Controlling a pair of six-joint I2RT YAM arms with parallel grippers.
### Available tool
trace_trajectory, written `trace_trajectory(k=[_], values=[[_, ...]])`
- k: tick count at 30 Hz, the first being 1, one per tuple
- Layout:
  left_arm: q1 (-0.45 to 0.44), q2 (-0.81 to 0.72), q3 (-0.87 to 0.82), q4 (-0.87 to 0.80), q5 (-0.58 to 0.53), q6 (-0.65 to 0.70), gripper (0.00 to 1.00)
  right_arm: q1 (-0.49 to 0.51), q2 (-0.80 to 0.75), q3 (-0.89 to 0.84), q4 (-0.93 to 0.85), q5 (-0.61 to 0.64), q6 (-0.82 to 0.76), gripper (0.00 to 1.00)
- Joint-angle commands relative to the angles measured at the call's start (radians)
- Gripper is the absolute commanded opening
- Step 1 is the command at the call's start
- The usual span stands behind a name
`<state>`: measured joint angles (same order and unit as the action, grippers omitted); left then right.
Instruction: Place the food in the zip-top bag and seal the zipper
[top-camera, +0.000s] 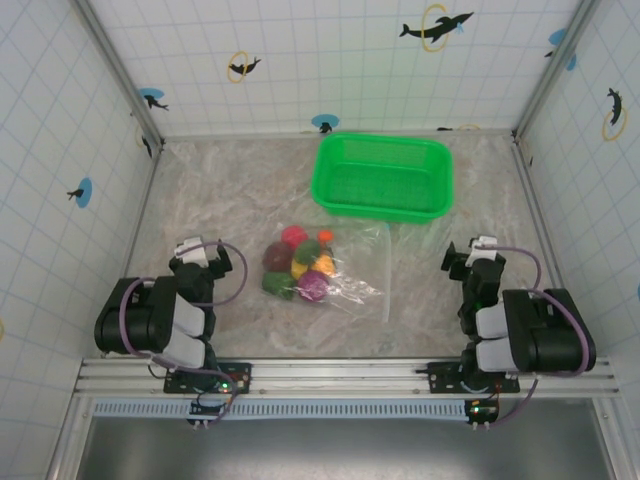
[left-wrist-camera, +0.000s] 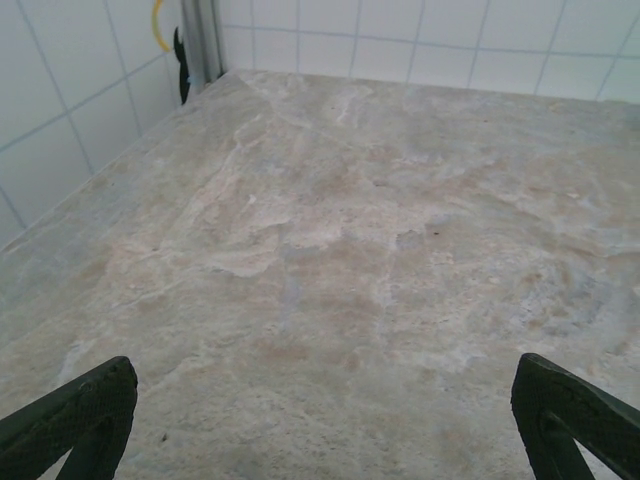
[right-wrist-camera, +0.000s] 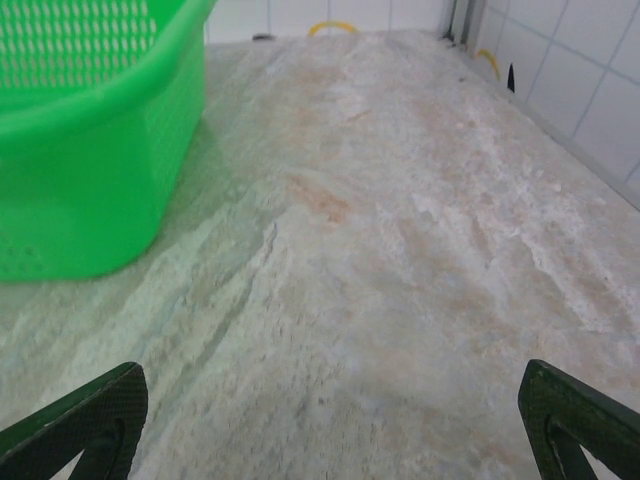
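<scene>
1. Both arms first, since they're closest: left arm (top-camera: 150, 320) and right arm (top-camera: 535, 335) sit folded at the near edge, one on each side of the bag. My guess is that's so each can reach one end of it.
2. Counter (top-camera: 200, 190) is the marbled slab everything rests on, with bare stone in front of both wrist cams.
3. Green basket (top-camera: 385, 212) sits at the far side, just behind the bag, and the right wrist cam catches its corner. Looks like it's out of the working area there.
4. Zip-top bag (top-camera: 355, 285) lies flat mid-counter between the arms, well apart from both.
5. Food (top-camera: 298, 265) is bunched at the bag's left end and looks to be inside the plastic, though I can't swear to every piece. Bunched there, it leaves the mouth end flat for pressing.
6. Left fingers (left-wrist-camera: 85, 410) and right fingers (right-wrist-camera: 85, 420) are spread wide, gripping and touching nothing.
7. Zipper (top-camera: 386, 275) runs near-to-far along the bag's right edge, nearer the right arm. Sealed or not, I can't tell, so I'd call sealing the step left.
</scene>
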<state>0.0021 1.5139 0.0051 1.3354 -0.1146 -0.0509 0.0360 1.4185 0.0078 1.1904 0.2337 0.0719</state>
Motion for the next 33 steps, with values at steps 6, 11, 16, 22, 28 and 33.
trace_trajectory(k=[6, 11, 16, 22, 28, 33], values=[[0.042, 0.0, -0.001, -0.064, 0.127, -0.009, 0.98, 0.006, 0.116, -0.028, 0.137, -0.169, -0.027, 0.99], [0.042, 0.003, 0.001, -0.065, 0.124, -0.01, 0.98, -0.016, 0.111, -0.009, 0.084, -0.177, -0.001, 0.99], [0.044, 0.002, 0.003, -0.069, 0.115, -0.014, 0.98, -0.012, 0.102, -0.005, 0.061, -0.17, -0.004, 0.99], [0.045, 0.003, 0.004, -0.071, 0.109, -0.02, 0.98, 0.0, 0.102, -0.009, 0.07, -0.148, -0.009, 0.99], [0.045, 0.001, 0.002, -0.069, 0.107, -0.017, 0.98, -0.007, 0.1, -0.009, 0.069, -0.158, -0.004, 0.99], [0.046, -0.001, -0.001, -0.067, 0.107, -0.017, 0.98, -0.004, 0.1, -0.008, 0.067, -0.152, -0.007, 0.99]])
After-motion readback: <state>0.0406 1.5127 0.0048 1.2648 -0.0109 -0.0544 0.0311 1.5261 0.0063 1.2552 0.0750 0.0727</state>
